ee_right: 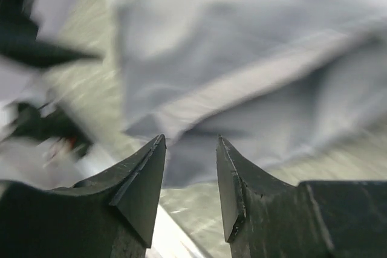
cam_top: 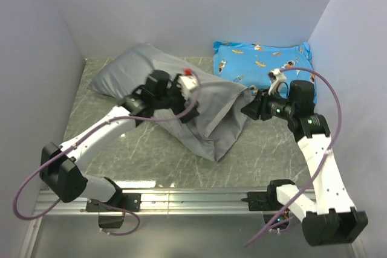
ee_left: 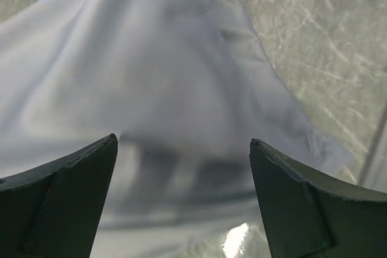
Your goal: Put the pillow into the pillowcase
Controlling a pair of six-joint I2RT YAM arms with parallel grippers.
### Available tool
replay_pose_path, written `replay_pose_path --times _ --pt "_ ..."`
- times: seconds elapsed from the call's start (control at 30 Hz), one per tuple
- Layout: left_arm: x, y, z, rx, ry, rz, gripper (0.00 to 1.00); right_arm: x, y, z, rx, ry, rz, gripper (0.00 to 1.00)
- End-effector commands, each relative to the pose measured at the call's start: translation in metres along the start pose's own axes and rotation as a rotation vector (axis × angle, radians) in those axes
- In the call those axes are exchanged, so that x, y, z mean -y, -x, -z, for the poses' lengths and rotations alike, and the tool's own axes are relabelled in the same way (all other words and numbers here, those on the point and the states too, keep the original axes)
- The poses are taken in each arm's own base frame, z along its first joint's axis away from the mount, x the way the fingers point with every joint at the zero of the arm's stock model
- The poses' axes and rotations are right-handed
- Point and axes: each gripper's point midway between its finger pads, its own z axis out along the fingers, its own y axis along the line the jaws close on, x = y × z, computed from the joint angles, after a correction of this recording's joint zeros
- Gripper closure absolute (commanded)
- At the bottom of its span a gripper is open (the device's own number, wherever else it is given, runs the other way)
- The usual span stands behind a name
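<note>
One limp grey fabric pillowcase [cam_top: 214, 119] is laid diagonally on the marbled grey counter [cam_top: 272, 155], puffed at its far-left end and wrinkled toward the centre. The left arm is stretched forward over its middle, with the left tool [ee_left: 183, 141] spread wide above the cloth. The right arm is bent leftward. The right tool [ee_right: 190, 138] is narrowly parted at the case's right corner, nothing between the fingers. One blue cartoon-printed pillow [cam_top: 260, 64] is noted behind.

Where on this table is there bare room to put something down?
Bare tabletop runs along the near edge, between the grey pillowcase and the metal rail, widest toward the left arm. The middle and back right are crowded: pillowcase, left hand, right hand, blue pillow.
</note>
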Motion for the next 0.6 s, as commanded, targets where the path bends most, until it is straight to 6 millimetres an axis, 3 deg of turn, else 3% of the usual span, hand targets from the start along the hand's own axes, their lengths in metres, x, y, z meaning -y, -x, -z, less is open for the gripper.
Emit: replay_pose_path --times 0.0,0.03,0.07,0.1,0.13,0.17,0.23,0.27,0.37,0.47,0.57 --pt "0.003 0.026 -0.023 0.029 0.186 -0.214 0.03 0.059 -0.034 0.004 -0.051 -0.276 -0.116 0.57" --pt "0.006 0.032 -0.028 0.030 0.224 -0.262 0.02 0.068 -0.040 0.001 -0.071 -0.303 -0.159 0.59" --pt "0.030 0.035 -0.044 0.028 0.193 -0.321 0.02 0.071 -0.046 0.000 -0.088 -0.305 -0.187 0.60" --pt "0.039 0.037 -0.050 0.019 0.189 -0.366 0.02 0.074 -0.053 -0.004 -0.106 -0.301 -0.216 0.62" --pt "0.049 0.053 -0.054 0.040 0.176 -0.388 0.02 0.077 -0.056 -0.009 -0.115 -0.297 -0.252 0.65" --pt "0.073 0.047 -0.068 0.017 0.132 -0.420 0.02 0.087 -0.056 -0.007 -0.102 -0.315 -0.294 0.66" --pt "0.091 0.049 -0.082 -0.005 0.129 -0.496 0.03 0.099 -0.053 -0.008 -0.083 -0.336 -0.343 0.68" --pt "0.101 0.033 -0.099 -0.055 0.128 -0.525 0.03 0.111 -0.048 -0.002 -0.061 -0.369 -0.377 0.69" --pt "0.095 0.019 -0.125 -0.126 0.185 -0.554 0.02 0.139 -0.050 0.007 -0.056 -0.418 -0.492 0.69" --pt "0.075 -0.002 -0.150 -0.203 0.282 -0.612 0.01 0.146 -0.054 0.010 -0.063 -0.410 -0.543 0.69" --pt "0.046 0.013 -0.153 -0.173 0.447 -0.651 0.01 0.146 -0.055 0.008 -0.071 -0.384 -0.552 0.69"
